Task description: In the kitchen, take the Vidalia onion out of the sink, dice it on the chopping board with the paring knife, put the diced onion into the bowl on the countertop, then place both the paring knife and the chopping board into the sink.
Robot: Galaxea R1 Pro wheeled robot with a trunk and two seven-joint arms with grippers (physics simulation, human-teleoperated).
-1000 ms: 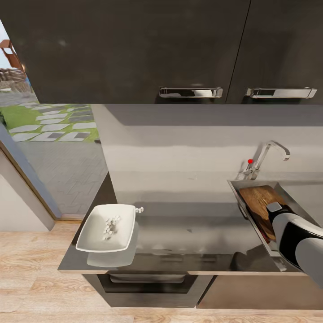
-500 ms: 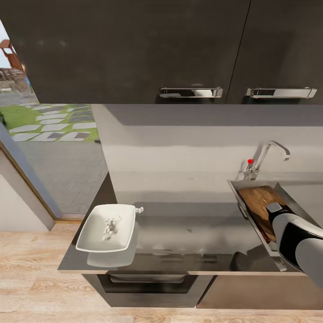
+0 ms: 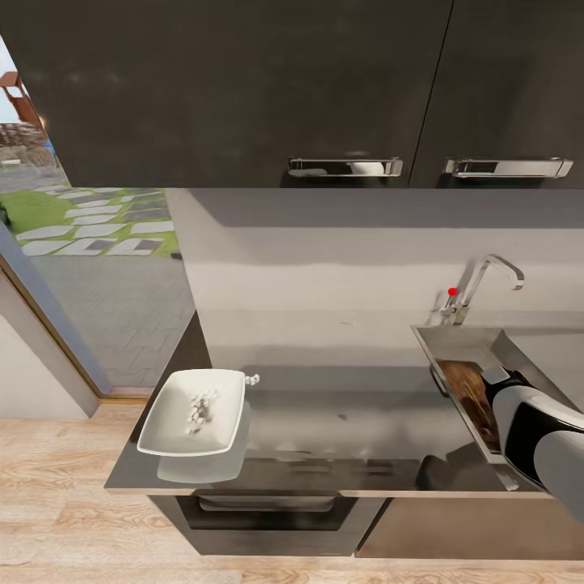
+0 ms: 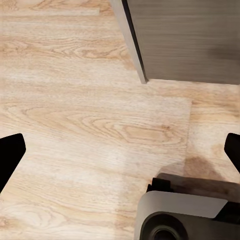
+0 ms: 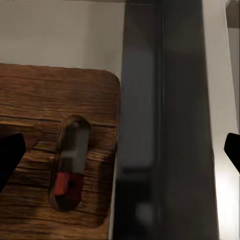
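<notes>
The brown chopping board (image 3: 473,393) lies low inside the grey sink (image 3: 454,334), partly covered by my right arm. In the right wrist view the chopping board (image 5: 40,110) rests against the dark sink wall (image 5: 160,125). A bit of the paring knife's red handle (image 5: 61,183) shows through the board's slot hole. My right gripper (image 5: 120,152) hangs open above the board, holding nothing. The white bowl (image 3: 193,412) sits at the countertop's (image 3: 341,405) left end with diced onion (image 3: 200,406) in it. My left gripper (image 4: 120,150) is open over the wooden floor.
A few onion cubes (image 3: 252,379) lie on the counter beside the bowl's far corner. The chrome tap (image 3: 483,280) with its red knob stands behind the sink. Dark wall cabinets (image 3: 243,89) hang above. A cabinet corner (image 4: 135,45) and my base (image 4: 185,215) are near the left gripper.
The chopping board has dropped from leaning high in the sink to lying deeper in the basin. My right arm has hardly moved, and the bowl is unchanged.
</notes>
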